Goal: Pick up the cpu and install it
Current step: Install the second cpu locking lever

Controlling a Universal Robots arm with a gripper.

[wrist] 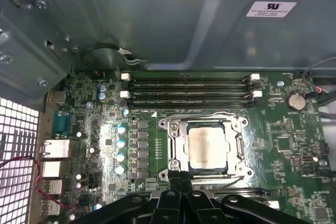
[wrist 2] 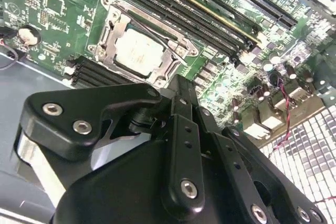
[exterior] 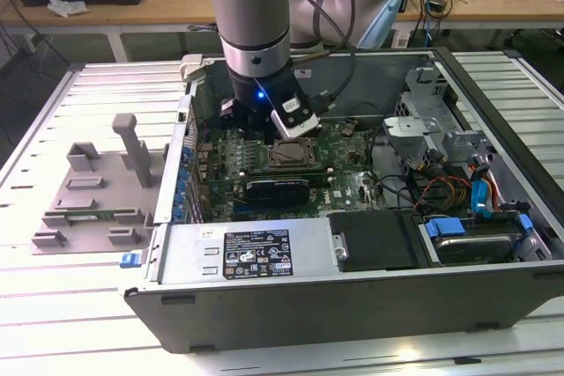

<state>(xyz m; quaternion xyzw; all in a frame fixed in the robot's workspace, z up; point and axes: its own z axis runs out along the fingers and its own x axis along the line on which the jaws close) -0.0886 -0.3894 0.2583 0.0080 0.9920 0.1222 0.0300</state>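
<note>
The cpu [wrist: 208, 147] lies flat inside the metal-framed socket [wrist: 174, 150] on the motherboard [wrist: 105, 145], its pale metal top facing up and its edges parallel to the socket frame in both wrist views; it also shows in the second wrist view [wrist 2: 137, 52]. The gripper [wrist: 181, 178] hangs just beside the socket's near edge, with its fingers pressed together and nothing held between them. Judged from this, the chip appears already seated, and the work in hand is the release and check. To do this well, keep the gripper clear of the chip's top and of the socket's thin retention lever, avoid any sideways drag across the frame, and confirm that the chip sits level with no corner raised. The risk is bent contacts under a tilted chip; whether every corner is fully down cannot be told from these views. The open computer case [exterior: 352, 305] rests on the table [exterior: 53, 323] and contains the motherboard, four memory slots [wrist: 189, 90] beside the socket, a power supply [exterior: 256, 253] and a cable bundle [exterior: 441, 187]. On the exterior view's left, right beside the case, the grey tray [exterior: 92, 200] stands with its upright blocks.
</note>
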